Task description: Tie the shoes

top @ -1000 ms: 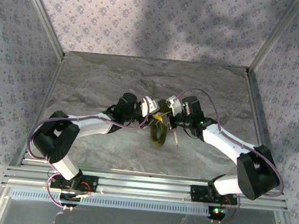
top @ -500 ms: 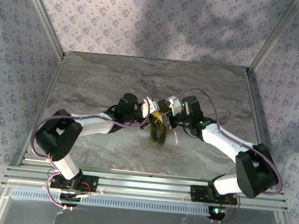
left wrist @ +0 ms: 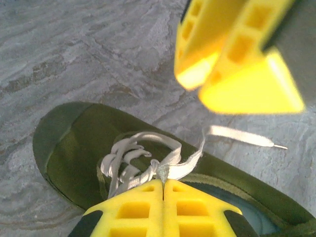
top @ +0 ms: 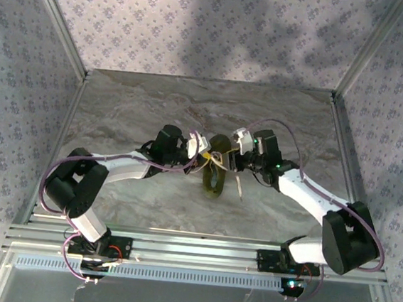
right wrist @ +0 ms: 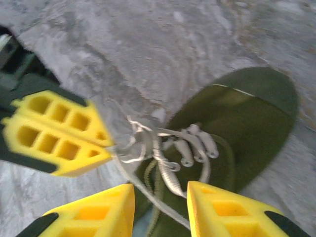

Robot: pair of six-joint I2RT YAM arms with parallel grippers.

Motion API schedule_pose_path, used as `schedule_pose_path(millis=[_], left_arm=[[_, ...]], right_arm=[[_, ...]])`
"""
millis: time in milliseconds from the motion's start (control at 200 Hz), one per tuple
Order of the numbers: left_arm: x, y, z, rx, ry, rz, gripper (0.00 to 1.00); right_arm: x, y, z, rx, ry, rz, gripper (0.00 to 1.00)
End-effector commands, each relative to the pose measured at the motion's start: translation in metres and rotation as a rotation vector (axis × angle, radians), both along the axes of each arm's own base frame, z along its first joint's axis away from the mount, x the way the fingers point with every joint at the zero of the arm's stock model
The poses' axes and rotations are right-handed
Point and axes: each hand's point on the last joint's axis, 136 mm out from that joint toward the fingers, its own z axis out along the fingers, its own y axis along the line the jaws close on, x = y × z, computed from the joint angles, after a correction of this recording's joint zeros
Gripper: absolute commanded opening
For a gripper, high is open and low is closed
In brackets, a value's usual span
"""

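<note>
Shoe (top: 215, 183), olive-green, lies at the middle of the worktop (top: 142, 102) between my two arms. Left pincer (left wrist: 163, 182) is clamped on the whitish laces (left wrist: 133, 154). Right pincer (right wrist: 160, 200) stands apart, with a lace strand between its fingers.

White-and-black arms (top: 121, 165), purple cables (top: 41, 187), yellow gridded fingers (left wrist: 197, 210).
</note>
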Motion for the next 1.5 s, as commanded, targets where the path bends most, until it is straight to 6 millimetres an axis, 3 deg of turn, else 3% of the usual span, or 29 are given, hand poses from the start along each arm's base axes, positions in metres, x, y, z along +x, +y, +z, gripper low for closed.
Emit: schedule_pose_path(millis=[0, 265, 695, 864, 1059, 1339, 1499], left_arm=[[-0.002, -0.002, 0.018, -0.005, -0.039, -0.043, 0.0], [-0.003, -0.005, 0.02, 0.007, -0.031, -0.066, 0.0], [-0.005, -0.007, 0.022, 0.024, -0.023, -0.086, 0.0], [-0.004, -0.009, 0.025, 0.029, -0.021, -0.09, 0.0], [0.002, -0.011, 0.026, 0.046, 0.001, -0.075, 0.0], [0.013, -0.02, 0.022, 0.053, 0.063, -0.047, 0.0], [0.02, -0.024, 0.013, 0.064, 0.11, -0.03, 0.0]], right_arm=[[0.004, -0.016, -0.015, -0.024, 0.128, -0.099, 0.34], [0.01, -0.002, -0.045, -0.017, 0.281, -0.08, 0.34], [0.024, 0.01, -0.058, -0.019, 0.311, -0.056, 0.33], [0.024, 0.01, -0.064, -0.027, 0.317, -0.047, 0.2], [0.03, 0.01, -0.046, -0.027, 0.228, -0.034, 0.01], [0.029, 0.011, -0.013, -0.004, 0.074, 0.018, 0.0], [0.024, 0.012, -0.006, 0.01, 0.041, 0.04, 0.0]])
